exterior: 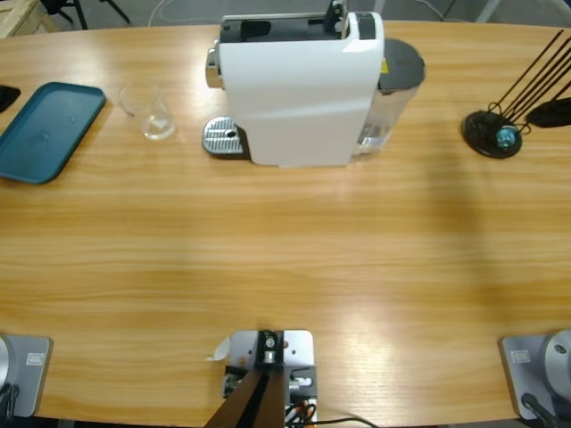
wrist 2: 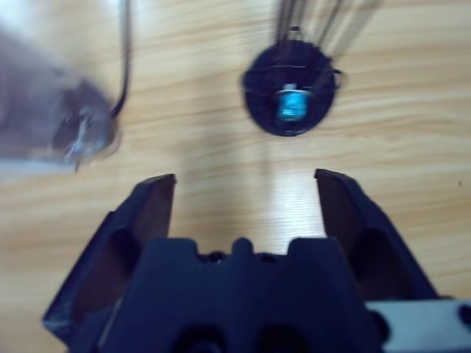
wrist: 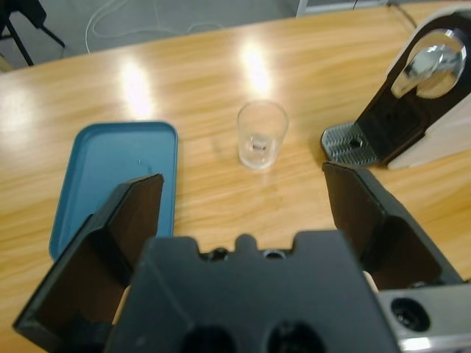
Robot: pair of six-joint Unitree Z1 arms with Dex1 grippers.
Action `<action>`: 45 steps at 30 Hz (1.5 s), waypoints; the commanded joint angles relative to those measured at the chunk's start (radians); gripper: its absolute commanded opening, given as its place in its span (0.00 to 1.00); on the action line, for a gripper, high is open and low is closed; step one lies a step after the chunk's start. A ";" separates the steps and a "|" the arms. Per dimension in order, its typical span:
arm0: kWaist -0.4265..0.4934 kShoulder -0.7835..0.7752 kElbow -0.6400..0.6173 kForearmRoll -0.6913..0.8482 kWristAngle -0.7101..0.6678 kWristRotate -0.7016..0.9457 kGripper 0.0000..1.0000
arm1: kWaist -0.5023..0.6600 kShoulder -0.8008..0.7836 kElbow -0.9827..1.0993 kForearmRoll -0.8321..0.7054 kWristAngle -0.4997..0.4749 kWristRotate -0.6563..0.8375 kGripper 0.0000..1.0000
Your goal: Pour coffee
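The small clear glass tumbler is standing upright and empty on the long wooden table, between the teal rectangular plastic tray and the white boxy capsule coffee machine, just beside the machine's perforated metal drip plate but not on it. The left gripper is hanging above the table with its black jaws spread wide and nothing between them, looking toward the tumbler, which is well apart from the fingertips. The right gripper is likewise gaping wide and holding nothing, facing the round black capsule stand with a blue capsule at its base and thin black wires rising from it. Both arms are showing only at the edges of the high view. The main risks, as I judge them: a thin, slippery glass could be tipping or sliding if the jaws are closing off-centre or too high, and a cup set short of the drip plate would be letting coffee run onto the wood. The tumbler's long axis is running vertically, mouth pointing up; the machine's chrome spout is facing out over the drip plate, toward the tumbler's side.
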 commanded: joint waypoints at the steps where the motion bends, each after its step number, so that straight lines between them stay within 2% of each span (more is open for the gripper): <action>1: -0.007 0.042 -0.007 0.037 -0.010 -0.009 0.93 | -0.083 0.079 0.128 -0.173 -0.008 0.111 0.67; 6: -0.007 0.042 -0.005 0.038 -0.011 -0.010 0.93 | -0.083 0.177 0.210 -0.336 -0.008 0.136 0.67; 14: -0.007 0.052 -0.005 0.037 -0.011 -0.010 0.94 | -0.083 0.252 0.266 -0.461 -0.086 0.101 0.67; 18: -0.007 0.041 -0.002 0.037 -0.009 -0.010 0.93 | -0.061 0.264 0.369 -0.652 -0.136 0.102 0.67; 20: -0.006 0.041 -0.002 0.038 -0.009 -0.010 0.93 | -0.044 0.293 0.391 -0.698 -0.149 0.105 0.67; 28: -0.006 0.046 0.000 0.037 -0.009 -0.010 0.93 | -0.024 0.334 0.401 -0.758 -0.147 0.108 0.67; 32: -0.007 0.046 0.001 0.036 -0.009 -0.010 0.93 | -0.024 0.354 0.404 -0.777 -0.145 0.109 0.60; 45: -0.006 0.046 0.003 0.036 -0.006 -0.010 0.93 | -0.024 0.398 0.408 -0.798 -0.140 0.124 0.60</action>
